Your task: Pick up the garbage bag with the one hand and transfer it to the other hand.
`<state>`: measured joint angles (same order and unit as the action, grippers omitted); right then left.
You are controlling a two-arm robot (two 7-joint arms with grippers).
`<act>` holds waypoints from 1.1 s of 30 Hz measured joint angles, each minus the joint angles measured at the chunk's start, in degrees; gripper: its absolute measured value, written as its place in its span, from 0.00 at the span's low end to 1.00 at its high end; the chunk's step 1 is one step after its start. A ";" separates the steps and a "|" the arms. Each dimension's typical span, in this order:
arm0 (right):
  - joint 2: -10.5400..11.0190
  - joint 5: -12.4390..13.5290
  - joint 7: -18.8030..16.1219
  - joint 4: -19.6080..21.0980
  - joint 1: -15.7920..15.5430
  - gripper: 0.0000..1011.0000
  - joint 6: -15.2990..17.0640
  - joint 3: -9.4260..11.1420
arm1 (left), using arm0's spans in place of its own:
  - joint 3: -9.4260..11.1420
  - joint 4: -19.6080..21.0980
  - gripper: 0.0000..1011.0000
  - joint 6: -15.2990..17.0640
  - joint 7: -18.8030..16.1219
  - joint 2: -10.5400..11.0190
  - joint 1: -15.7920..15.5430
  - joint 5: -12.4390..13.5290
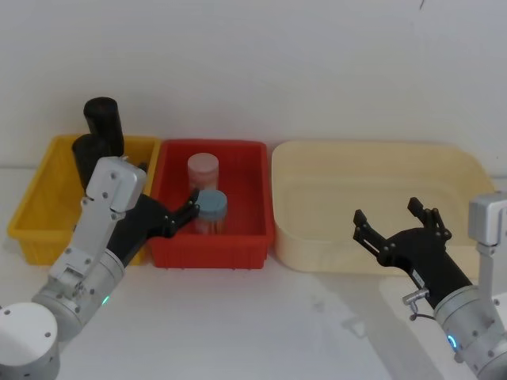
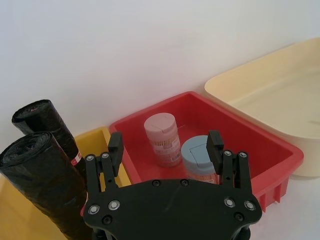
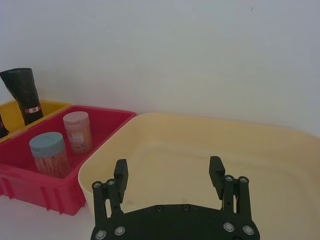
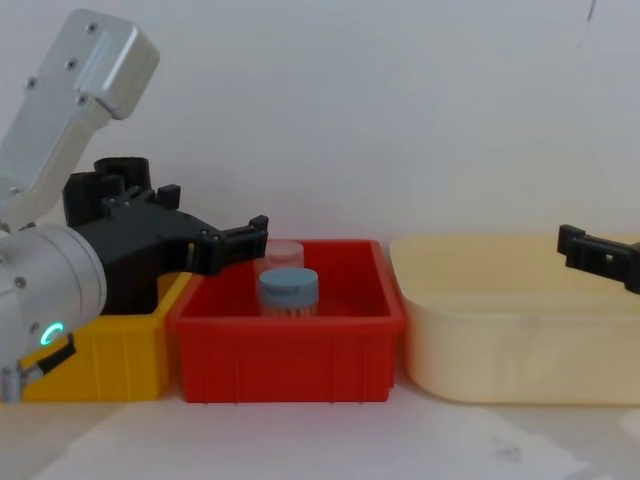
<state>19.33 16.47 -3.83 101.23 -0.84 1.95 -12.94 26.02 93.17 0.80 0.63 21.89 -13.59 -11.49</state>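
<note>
Garbage bag untouched, L hand open, empty

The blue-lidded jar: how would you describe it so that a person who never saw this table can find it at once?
Three bins stand in a row by the white wall. In the middle one, the red bin, two jars stand upright. The blue-lidded jar is the nearer to the robot; its lid is pale blue, unlike the pink-lidded jar behind it.

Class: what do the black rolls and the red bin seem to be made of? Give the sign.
Black rolls: likely thin plastic film, wrinkled with a soft sheen. Red bin: probably rigid moulded plastic, smooth, even colour, slightly glossy.
</note>
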 joint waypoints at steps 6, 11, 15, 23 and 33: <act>0.00 0.00 0.00 0.00 0.00 0.99 0.00 0.00 | 0.00 0.00 0.99 0.00 0.00 0.00 0.00 0.00; 0.00 0.00 0.00 0.00 0.00 0.99 0.00 0.00 | 0.00 0.00 0.99 0.00 0.00 0.00 0.00 0.00; 0.00 0.00 0.00 0.00 0.00 0.99 0.00 0.00 | 0.00 0.00 0.99 0.00 0.00 0.00 0.00 0.00; 0.00 0.00 0.00 0.00 0.00 0.99 0.00 0.00 | 0.00 0.00 0.99 0.00 0.00 0.00 0.00 0.00; 0.00 0.00 0.00 0.00 0.00 0.99 0.00 0.00 | 0.00 0.00 0.99 0.00 0.00 0.00 0.00 0.00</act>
<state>19.33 16.47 -3.83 101.23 -0.84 1.95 -12.94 26.02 93.17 0.80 0.63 21.89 -13.59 -11.48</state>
